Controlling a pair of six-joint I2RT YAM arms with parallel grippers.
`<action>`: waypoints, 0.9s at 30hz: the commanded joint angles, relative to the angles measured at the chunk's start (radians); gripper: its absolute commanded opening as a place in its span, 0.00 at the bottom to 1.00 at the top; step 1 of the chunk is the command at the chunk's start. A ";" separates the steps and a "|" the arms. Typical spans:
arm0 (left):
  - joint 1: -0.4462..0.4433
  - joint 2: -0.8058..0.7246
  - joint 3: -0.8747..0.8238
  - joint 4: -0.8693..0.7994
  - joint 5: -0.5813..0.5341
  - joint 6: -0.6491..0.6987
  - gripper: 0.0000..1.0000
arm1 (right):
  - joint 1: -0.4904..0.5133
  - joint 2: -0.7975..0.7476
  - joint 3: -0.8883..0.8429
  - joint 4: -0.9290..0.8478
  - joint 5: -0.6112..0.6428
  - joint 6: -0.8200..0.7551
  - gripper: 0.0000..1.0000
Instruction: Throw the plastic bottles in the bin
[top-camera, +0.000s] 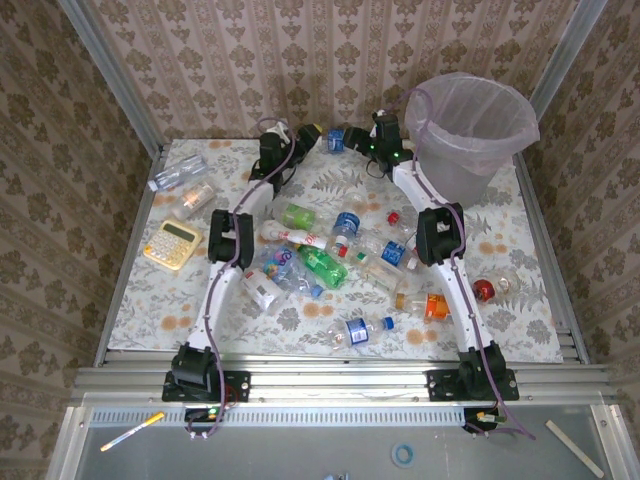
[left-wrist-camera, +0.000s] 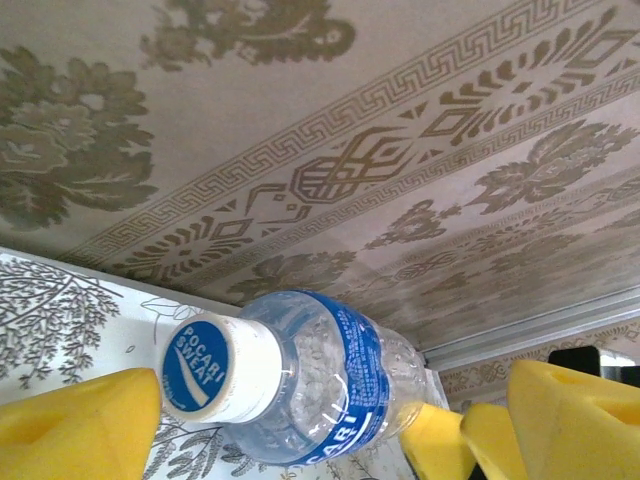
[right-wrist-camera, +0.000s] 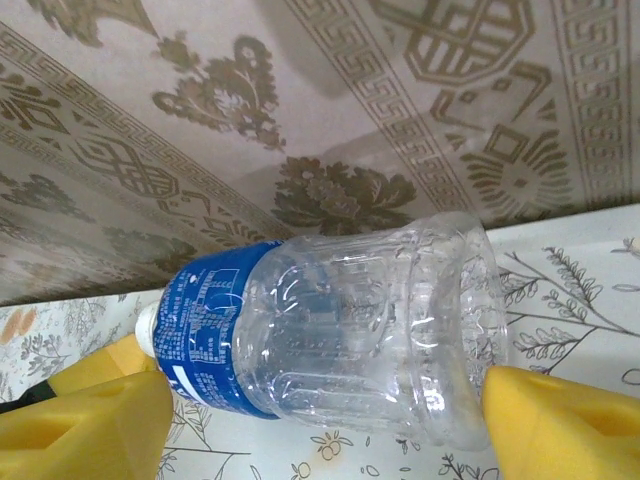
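Damask wallpaper closes in three sides of a table (top-camera: 150, 320) spread with a floral cloth and framed by aluminium rails. At the far right corner stands the bin (top-camera: 462, 172), a round grey bucket lined with a translucent bag (top-camera: 470, 105) whose edge folds over the rim. The bin sits close to the back wall and the right rail.

Both arms reach to the far edge and meet just left of the bin. A clear Pocari Sweat bottle (top-camera: 345, 138) with a blue label lies between the left gripper (top-camera: 312, 135) and the right gripper (top-camera: 368, 143), outside the bin.

From the left wrist, the left gripper's (left-wrist-camera: 335, 415) yellow foam pads stand well apart. The bottle's (left-wrist-camera: 320, 380) white cap is against one pad, with a gap to the other.

From the right wrist, the right gripper's (right-wrist-camera: 325, 420) pads sit at either end of the bottle's (right-wrist-camera: 350, 330) body. I cannot tell whether they press on it.

The other plastic bottles (top-camera: 330, 260) lie heaped mid-table between the arms, among them a green one (top-camera: 322, 265) and an orange one (top-camera: 435, 305). Two clear ones (top-camera: 185, 185) lie near the far left, with a yellow calculator (top-camera: 172, 243) beside the left arm.

Bare cloth shows along the near edge and the right side.
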 joint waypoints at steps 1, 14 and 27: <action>-0.009 0.021 0.047 0.016 0.011 -0.007 0.90 | -0.010 0.049 0.029 0.053 -0.056 0.056 0.82; 0.023 -0.115 -0.259 0.226 0.095 -0.049 0.75 | 0.026 -0.026 -0.075 0.091 -0.169 0.013 0.74; 0.032 -0.390 -0.750 0.399 0.202 0.011 0.70 | 0.113 -0.261 -0.434 0.135 -0.177 -0.068 0.69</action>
